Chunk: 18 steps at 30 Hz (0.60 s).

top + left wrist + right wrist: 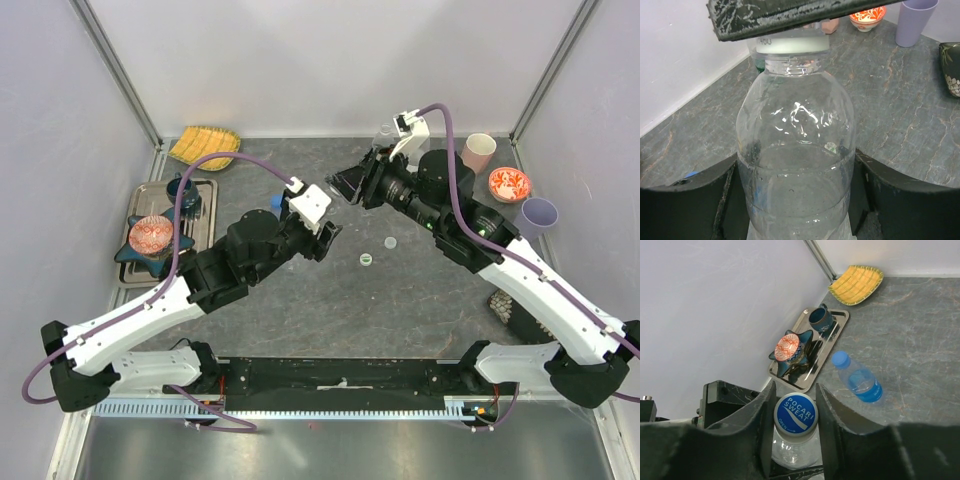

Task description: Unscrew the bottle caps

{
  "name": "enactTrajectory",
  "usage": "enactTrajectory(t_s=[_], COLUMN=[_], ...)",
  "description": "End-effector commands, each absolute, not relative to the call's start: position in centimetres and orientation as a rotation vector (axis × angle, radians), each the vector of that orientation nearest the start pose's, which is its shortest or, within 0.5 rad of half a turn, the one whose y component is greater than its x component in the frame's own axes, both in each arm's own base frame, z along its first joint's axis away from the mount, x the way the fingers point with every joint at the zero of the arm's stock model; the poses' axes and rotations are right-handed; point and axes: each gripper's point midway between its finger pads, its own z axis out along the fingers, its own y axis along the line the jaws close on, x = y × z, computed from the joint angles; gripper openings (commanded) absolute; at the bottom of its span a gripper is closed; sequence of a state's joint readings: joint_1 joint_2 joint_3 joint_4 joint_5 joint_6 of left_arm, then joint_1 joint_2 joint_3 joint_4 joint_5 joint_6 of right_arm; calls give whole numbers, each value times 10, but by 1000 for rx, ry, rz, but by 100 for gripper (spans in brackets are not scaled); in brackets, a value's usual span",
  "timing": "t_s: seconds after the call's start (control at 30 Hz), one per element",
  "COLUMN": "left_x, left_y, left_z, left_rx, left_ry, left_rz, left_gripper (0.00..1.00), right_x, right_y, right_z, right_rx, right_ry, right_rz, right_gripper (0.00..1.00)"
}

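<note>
Bottle (796, 115) pinched low in my left pincer (796, 167) so it cannot spin; right pincer (795, 401), above it, clamps the cap (796, 415) for unscrewing

blue/wht cap (795, 413), clear btl (795, 165), blue btl (858, 380), yellow plate (856, 284), grey marbled table (920, 340)

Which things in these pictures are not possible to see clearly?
Held bottle: top view, the left gripper covers it.
Its base: left wrist view, cut off by the lower edge.
Two loose caps: top view, too small to read.
Right gripper squeezing the cap or not: right wrist view, shadowed contact.
</note>
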<state>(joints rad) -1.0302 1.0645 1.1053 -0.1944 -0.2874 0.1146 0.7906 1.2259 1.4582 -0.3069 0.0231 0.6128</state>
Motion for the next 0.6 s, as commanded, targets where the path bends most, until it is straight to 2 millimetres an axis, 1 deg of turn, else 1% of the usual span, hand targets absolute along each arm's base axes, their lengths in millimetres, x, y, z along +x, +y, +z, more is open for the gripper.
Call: enactTrajectory(t_s=[0.0, 0.07, 0.1, 0.13, 0.17, 0.23, 0.27, 0.3, 0.33, 0.37, 0.4, 0.43, 0.47, 0.5, 0.53, 0.57], left_x=[236, 235, 235, 234, 233, 230, 223, 219, 215, 204, 199, 192, 173, 168, 146, 135], left_y=[-284, -283, -283, -282, -282, -282, -283, -285, -286, -289, -289, -290, -295, -295, -301, -301], left_z=[355, 356, 357, 358, 360, 363, 368, 369, 373, 380, 384, 385, 395, 398, 399, 407], left_rx=[742, 740, 740, 739, 742, 743, 758, 772, 781, 816, 831, 858, 916, 940, 1036, 1058], left_ry=[1511, 1507, 1505, 1504, 1495, 1480, 1455, 1443, 1424, 1389, 1372, 1362, 1314, 1301, 1260, 1244], left_rz=[-409, -412, -414, -415, -422, -445, -482, -504, -532, -589, -624, -660, -760, -804, -917, -995], left_gripper=[31, 31, 31, 31, 31, 29, 29, 28, 27, 27, 26, 26, 26, 26, 27, 27], right_x=[269, 269, 267, 267, 264, 260, 253, 248, 244, 237, 226, 221, 211, 197, 190, 181], right_y=[295, 295, 294, 293, 295, 293, 295, 294, 293, 291, 294, 293, 292, 295, 296, 295], right_z=[431, 428, 429, 426, 425, 426, 429, 434, 436, 441, 444, 448, 453, 455, 457, 460], right_rx=[-117, -118, -122, -127, -152, -193, -239, -273, -322, -357, -426, -484, -534, -614, -671, -714], right_ry=[1706, 1709, 1707, 1710, 1711, 1696, 1682, 1658, 1639, 1614, 1594, 1562, 1532, 1503, 1476, 1448], right_rz=[1039, 1036, 1036, 1029, 1040, 1029, 1049, 1058, 1044, 1052, 1082, 1075, 1093, 1132, 1140, 1153], right_gripper=[34, 23, 12, 4, 0, 0, 0, 0, 0, 0, 0, 0, 0, 0, 0, 0])
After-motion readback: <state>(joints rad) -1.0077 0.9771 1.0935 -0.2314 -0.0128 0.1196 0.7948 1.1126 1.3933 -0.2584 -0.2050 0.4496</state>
